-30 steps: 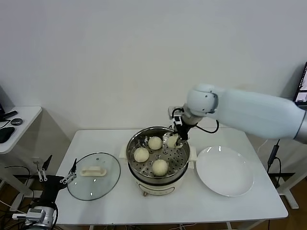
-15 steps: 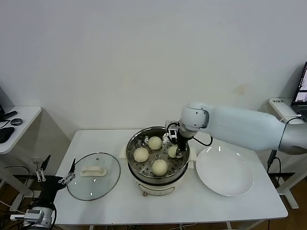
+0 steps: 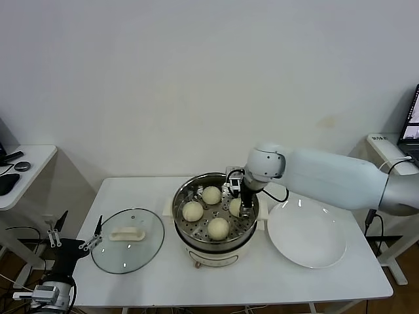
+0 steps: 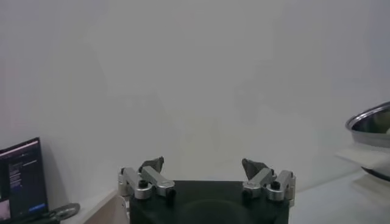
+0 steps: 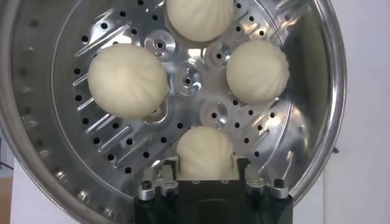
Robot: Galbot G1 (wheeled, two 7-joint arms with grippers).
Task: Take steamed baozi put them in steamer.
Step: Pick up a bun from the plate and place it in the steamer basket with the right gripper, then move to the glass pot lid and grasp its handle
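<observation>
Shiny stainless-steel steamer [image 3: 215,216] on its cream base holds all four cream-white dome buns [image 5: 127,80]. The right wrist view shows what the head view hides: right gripper [image 5: 205,178] jaws spread either side of the nearest bun [image 5: 205,151], not squeezing. Left gripper [image 4: 206,176] hangs open beside the table.

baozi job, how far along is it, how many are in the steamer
All four cream-white round baozi sit on the perforated tray of the shiny steel steamer: three lie free. The fourth sits between the right gripper fingers, jaws spread, so release looks under way. The flat white plate is bare. Left: withdraw that arm. The left gripper waits open off the table's left edge.
</observation>
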